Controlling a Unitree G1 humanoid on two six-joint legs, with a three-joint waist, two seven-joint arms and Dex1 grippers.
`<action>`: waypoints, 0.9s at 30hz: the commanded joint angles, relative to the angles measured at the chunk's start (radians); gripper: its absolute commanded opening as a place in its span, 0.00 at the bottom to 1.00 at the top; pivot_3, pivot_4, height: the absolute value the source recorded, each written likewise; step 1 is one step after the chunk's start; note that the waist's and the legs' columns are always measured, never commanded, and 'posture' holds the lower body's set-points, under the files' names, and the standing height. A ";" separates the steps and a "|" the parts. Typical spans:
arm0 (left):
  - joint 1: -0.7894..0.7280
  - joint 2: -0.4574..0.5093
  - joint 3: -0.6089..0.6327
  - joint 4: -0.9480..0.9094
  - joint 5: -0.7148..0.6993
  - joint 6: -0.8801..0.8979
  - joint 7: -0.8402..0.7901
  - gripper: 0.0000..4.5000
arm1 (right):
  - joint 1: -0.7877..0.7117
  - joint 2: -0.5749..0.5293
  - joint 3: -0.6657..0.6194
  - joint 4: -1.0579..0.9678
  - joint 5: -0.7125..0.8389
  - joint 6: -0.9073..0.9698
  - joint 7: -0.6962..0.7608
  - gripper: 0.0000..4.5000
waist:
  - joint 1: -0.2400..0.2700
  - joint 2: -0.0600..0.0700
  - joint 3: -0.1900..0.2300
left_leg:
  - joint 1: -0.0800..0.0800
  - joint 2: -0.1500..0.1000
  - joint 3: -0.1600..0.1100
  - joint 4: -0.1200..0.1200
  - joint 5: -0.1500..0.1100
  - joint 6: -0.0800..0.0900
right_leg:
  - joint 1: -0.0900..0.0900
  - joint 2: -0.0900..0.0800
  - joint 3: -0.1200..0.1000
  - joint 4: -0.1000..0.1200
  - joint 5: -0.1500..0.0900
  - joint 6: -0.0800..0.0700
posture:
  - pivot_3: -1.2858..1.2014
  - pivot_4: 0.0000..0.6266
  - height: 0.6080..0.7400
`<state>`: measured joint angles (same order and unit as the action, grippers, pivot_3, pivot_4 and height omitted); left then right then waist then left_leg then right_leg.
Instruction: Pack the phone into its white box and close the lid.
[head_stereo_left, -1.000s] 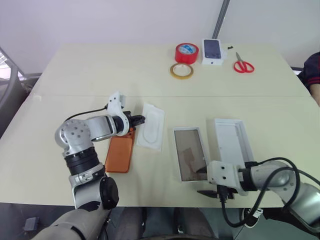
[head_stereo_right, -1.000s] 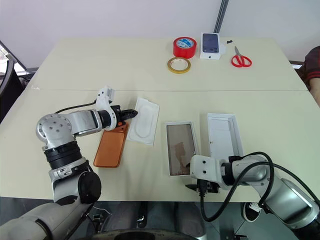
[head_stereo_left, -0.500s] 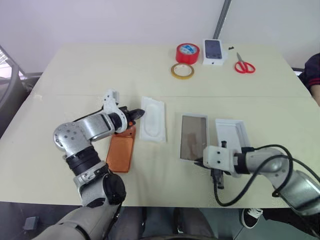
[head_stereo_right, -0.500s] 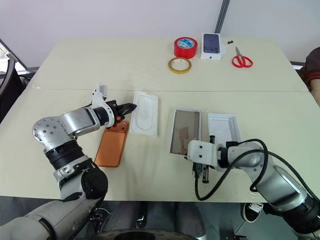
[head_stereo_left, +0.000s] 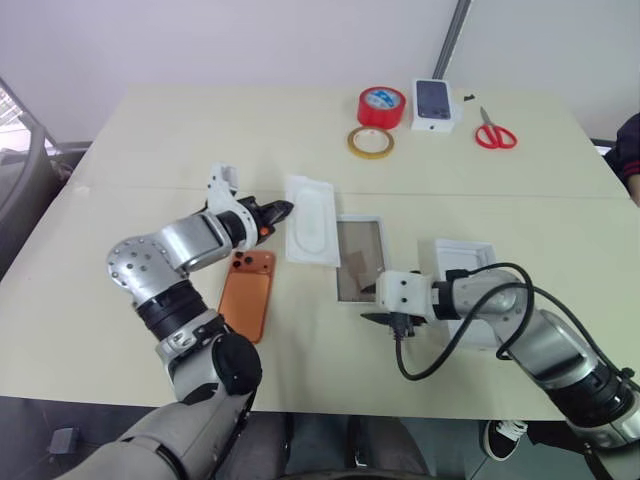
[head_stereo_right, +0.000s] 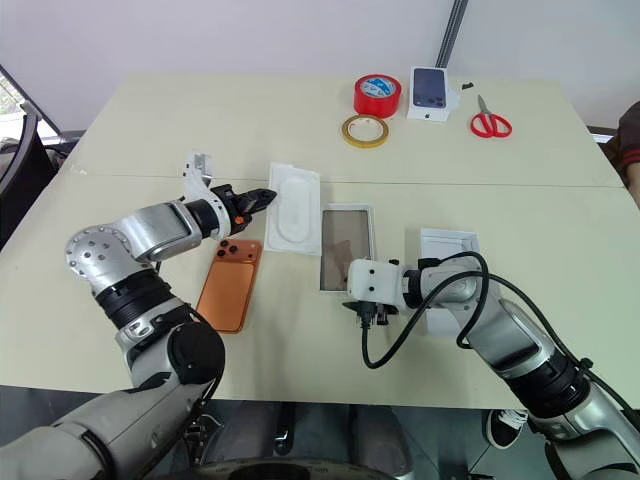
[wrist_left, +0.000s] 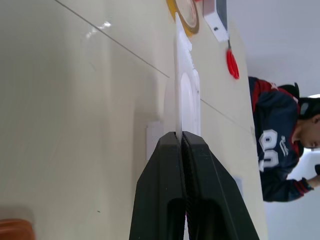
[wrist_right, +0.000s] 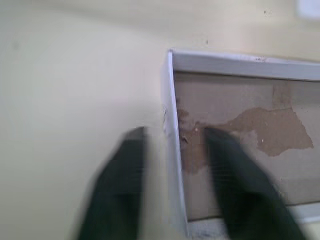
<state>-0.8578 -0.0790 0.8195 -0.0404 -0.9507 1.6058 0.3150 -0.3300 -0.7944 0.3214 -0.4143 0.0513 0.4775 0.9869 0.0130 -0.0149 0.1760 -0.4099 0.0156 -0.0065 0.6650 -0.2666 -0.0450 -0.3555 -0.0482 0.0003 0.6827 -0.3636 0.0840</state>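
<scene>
I see a pale cream table (head_stereo_left: 130, 140) set against a light wall. At its far edge sit a red tape roll (head_stereo_left: 382, 106), a tan tape ring (head_stereo_left: 370, 142), a white box printed with a dark phone (head_stereo_left: 434, 103) and red scissors (head_stereo_left: 494, 132).

From the head views, my left gripper (head_stereo_left: 281, 210) reaches to the thin white moulded insert (head_stereo_left: 310, 233), near the middle of the table. The left wrist view settles what the head views leave vague: the two black fingers (wrist_left: 165, 180) are pressed together on the insert's thin edge, which stands edge-on between them. That same view catches a person in a dark jersey (wrist_left: 272, 150) off beyond the table.

The phone (head_stereo_left: 248, 306) lies flat, camera lenses up, just to the left of the insert, apart from both grippers.

My right gripper (head_stereo_right: 364, 309) is at the near end of the lid (head_stereo_right: 345, 248), which lies brownish inside up. The right wrist view shows its fingers (wrist_right: 120, 185) spread, straddling the lid's white wall, one outside on the table, one over the brown inside. I cannot tell whether they touch it.

The white box (head_stereo_left: 465, 268) lies just right of the lid, partly behind my right arm.
</scene>
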 joint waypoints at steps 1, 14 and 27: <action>-0.017 -0.030 -0.059 -0.041 0.013 -0.002 -0.005 0.00 | 0.021 -0.041 -0.145 -0.091 0.098 0.053 0.026 0.65 | 0.001 0.000 0.000 | 0.000 0.000 0.000 0.000 0.000 0.000 | 0.000 0.000 0.000 0.000 0.000 0.000 | 0.52 0.24 1.00; 0.068 -0.161 -0.203 -0.108 0.088 -0.034 -0.008 0.00 | 0.114 -0.130 -0.317 -0.059 0.135 0.055 -0.006 0.65 | -0.003 0.000 0.000 | 0.000 0.000 0.000 -0.001 0.000 0.000 | 0.000 0.001 0.001 0.000 0.000 0.000 | 0.52 0.24 1.00; 0.107 -0.204 -0.308 -0.066 0.110 -0.088 -0.036 0.00 | 0.097 -0.099 -0.274 -0.020 0.127 0.016 -0.040 0.65 | -0.001 -0.001 0.000 | 0.000 0.000 0.000 -0.001 0.000 0.000 | 0.000 0.001 0.000 0.000 0.000 0.000 | 0.52 0.24 1.00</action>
<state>-0.7686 -0.1664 0.5376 -0.1098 -0.8369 1.5409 0.3002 -0.2146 -0.9028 0.0518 -0.4254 0.1768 0.5146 0.9532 0.0123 -0.0155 0.1762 -0.4096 0.0155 -0.0062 0.6641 -0.2665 -0.0451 -0.3552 -0.0475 0.0008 0.6825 -0.3636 0.0840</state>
